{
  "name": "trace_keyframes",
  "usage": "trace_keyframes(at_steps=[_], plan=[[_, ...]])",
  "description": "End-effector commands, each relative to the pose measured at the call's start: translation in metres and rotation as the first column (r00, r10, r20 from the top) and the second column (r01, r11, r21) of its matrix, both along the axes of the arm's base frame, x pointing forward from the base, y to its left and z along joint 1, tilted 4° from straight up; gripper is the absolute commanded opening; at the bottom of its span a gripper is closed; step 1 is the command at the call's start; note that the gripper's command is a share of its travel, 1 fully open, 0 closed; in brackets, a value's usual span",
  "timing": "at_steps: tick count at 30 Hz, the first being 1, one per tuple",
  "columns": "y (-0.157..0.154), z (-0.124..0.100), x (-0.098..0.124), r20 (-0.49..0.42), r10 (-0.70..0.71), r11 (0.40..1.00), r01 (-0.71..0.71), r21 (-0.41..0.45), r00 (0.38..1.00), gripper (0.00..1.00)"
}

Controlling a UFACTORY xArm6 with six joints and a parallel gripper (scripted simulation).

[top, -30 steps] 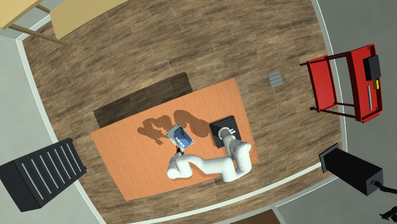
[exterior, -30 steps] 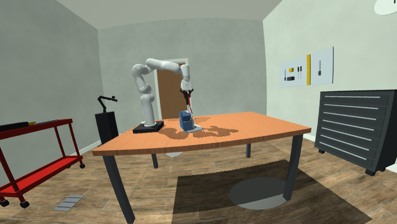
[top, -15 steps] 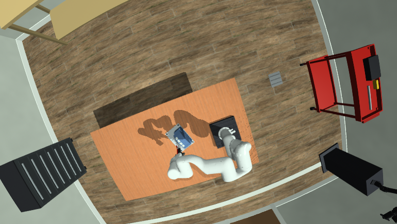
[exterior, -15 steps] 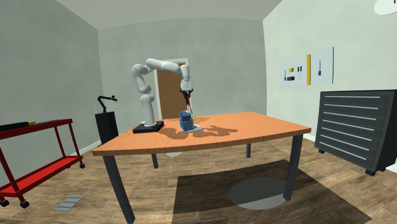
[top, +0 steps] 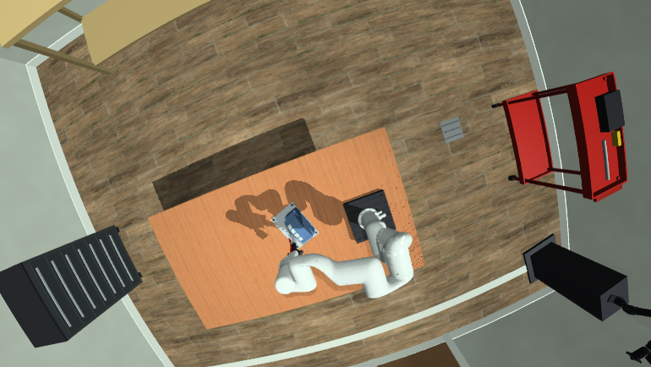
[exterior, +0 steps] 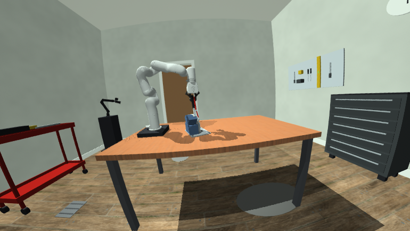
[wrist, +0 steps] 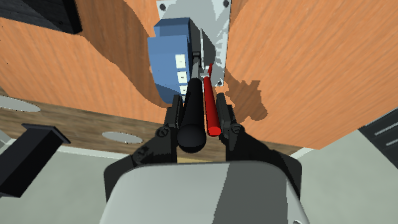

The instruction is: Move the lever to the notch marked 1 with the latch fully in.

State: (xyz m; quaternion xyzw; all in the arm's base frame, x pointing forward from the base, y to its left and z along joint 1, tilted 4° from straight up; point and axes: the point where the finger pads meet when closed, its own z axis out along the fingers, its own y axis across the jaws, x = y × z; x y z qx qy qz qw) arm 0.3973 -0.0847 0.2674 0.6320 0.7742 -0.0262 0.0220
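Observation:
In the wrist view my gripper (wrist: 199, 103) is shut on the black lever handle (wrist: 192, 107) and the red bar (wrist: 210, 107), which lies pressed against the handle's right side. Beyond them stands the blue lever box (wrist: 170, 55) on its grey baseplate (wrist: 217, 30), with small white number plates (wrist: 181, 75) on its side; their digits are too small to read. In the exterior view the lever (exterior: 195, 110) rises tilted from the blue box (exterior: 191, 124) up to my gripper (exterior: 192, 96). From above, the box (top: 297, 224) sits mid-table and my gripper (top: 292, 248) is just in front of it.
The arm's black base (top: 367, 214) is on the orange table's right side. Off the table are a red cart (top: 578, 136), a dark drawer cabinet (top: 68, 287) and a black pedestal (top: 577, 277).

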Motion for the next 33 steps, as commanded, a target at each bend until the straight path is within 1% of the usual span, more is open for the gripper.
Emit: trace_keyframes(at_steps=[1, 25, 33], plan=[[0.001, 0.002, 0.001, 0.004, 0.0, 1.0, 0.0, -0.001, 1.0, 0.0], [0.041, -0.013, -0.008, 0.004, 0.0, 1.0, 0.0, -0.001, 1.0, 0.0], [0.047, -0.016, -0.009, 0.004, 0.0, 1.0, 0.0, -0.001, 1.0, 0.0]])
